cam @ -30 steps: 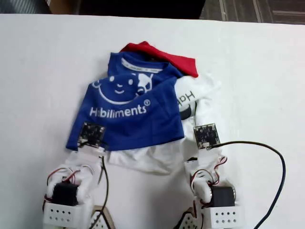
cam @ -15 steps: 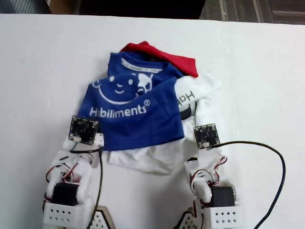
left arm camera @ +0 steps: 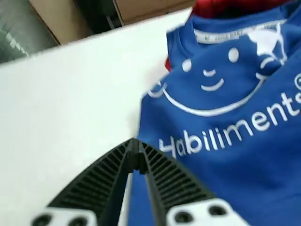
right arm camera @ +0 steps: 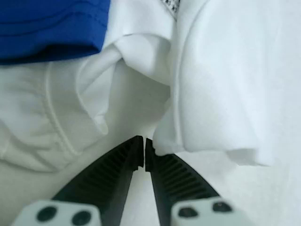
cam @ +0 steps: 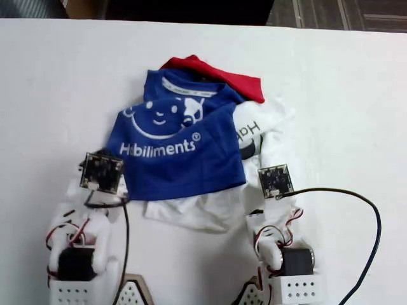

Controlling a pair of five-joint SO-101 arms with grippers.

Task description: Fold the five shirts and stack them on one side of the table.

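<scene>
Looking down from the high view, we see the shirts heaped mid-table, not stacked: a blue shirt [cam: 184,159] lies on top, a red shirt [cam: 238,81] pokes out at its far edge, and white cloth [cam: 270,127] spreads beneath toward the right arm. The white table [cam: 343,95] lies around them. The left wrist view gives us the left gripper [left arm camera: 137,157], its fingers pressed together on nothing, the tips where the blue shirt's edge meets the table. The right wrist view gives us the right gripper [right arm camera: 143,153], fingers closed almost tip to tip and empty, just beside folds of white cloth.
</scene>
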